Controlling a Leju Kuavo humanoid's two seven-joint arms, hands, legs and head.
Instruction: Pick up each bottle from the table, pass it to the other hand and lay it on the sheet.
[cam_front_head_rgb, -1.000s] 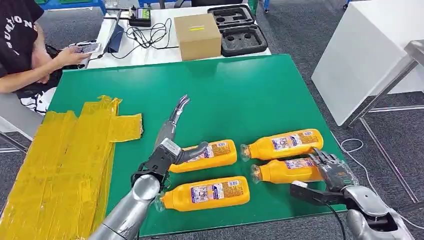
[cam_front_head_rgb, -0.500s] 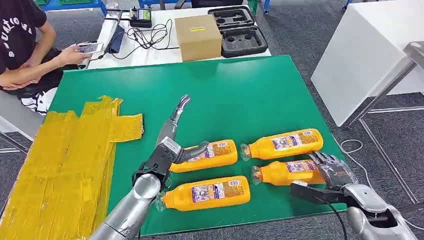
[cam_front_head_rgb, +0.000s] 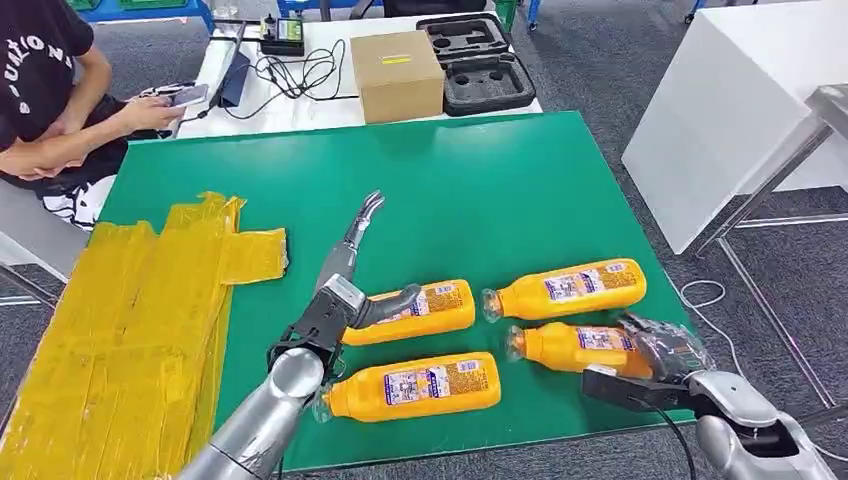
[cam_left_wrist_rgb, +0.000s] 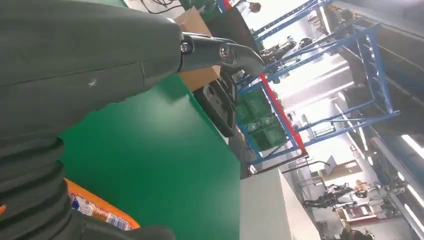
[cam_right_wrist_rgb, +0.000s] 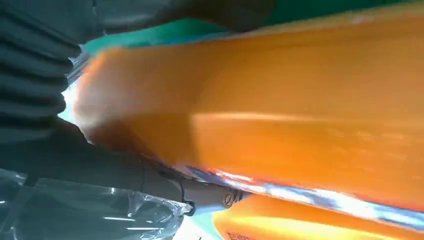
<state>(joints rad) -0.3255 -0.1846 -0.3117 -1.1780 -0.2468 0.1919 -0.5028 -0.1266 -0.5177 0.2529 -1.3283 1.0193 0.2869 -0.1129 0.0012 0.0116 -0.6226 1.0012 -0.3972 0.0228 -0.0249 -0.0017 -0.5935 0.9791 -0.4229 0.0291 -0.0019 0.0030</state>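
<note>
Sheet: the yellow sheet (cam_front_head_rgb: 120, 330) lies well to the outer side of the left hand, with no bottle on it; count, one.
Left hand: the left hand (cam_front_head_rgb: 345, 285) hovers with fingers spread and straight, holding nothing, unchanged over the last second; its thumb lies over the neck end of the upper-left bottle (cam_front_head_rgb: 420, 310), contact unclear.
Bottles: four orange bottles on the green table (cam_front_head_rgb: 480, 180), all lying down; the lower-left bottle (cam_front_head_rgb: 410, 385) sits just below the left wrist, the far bottle (cam_front_head_rgb: 565, 288) just beyond the right hand.
Change: the right-hand bottle (cam_front_head_rgb: 570, 345) has slid and turned slightly as the right hand (cam_front_head_rgb: 665, 350) closes further over its base.
Right hand: fingers wrapped round that bottle, which still rests on the table.
Meaning: likely the first pick-up is under way; lift, hand-over and laying remain.
</note>
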